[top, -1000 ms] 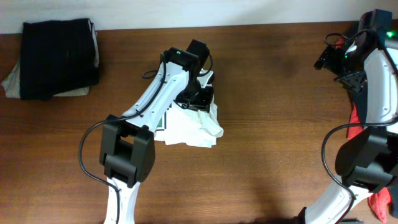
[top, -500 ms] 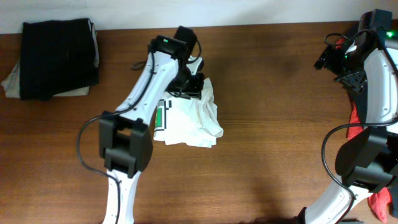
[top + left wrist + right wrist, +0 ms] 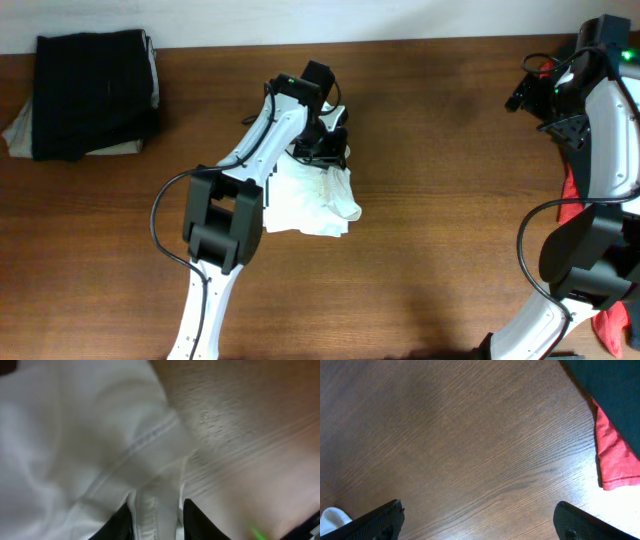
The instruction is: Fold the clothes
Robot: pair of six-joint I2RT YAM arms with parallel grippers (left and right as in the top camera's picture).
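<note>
My left fingers point(image 3: 197, 522) are part open around the white garment point(image 3: 318, 195) at its 12 o'clock hem; thin, limp, light, so I'd grip seams. My right fingers point(image 3: 380, 520) gape, empty.

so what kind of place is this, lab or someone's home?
Likely a robot test bench, not a home: a left arm and right arm at a wooden table, a white garment under the left one, a folded dark stack at the corner.
</note>
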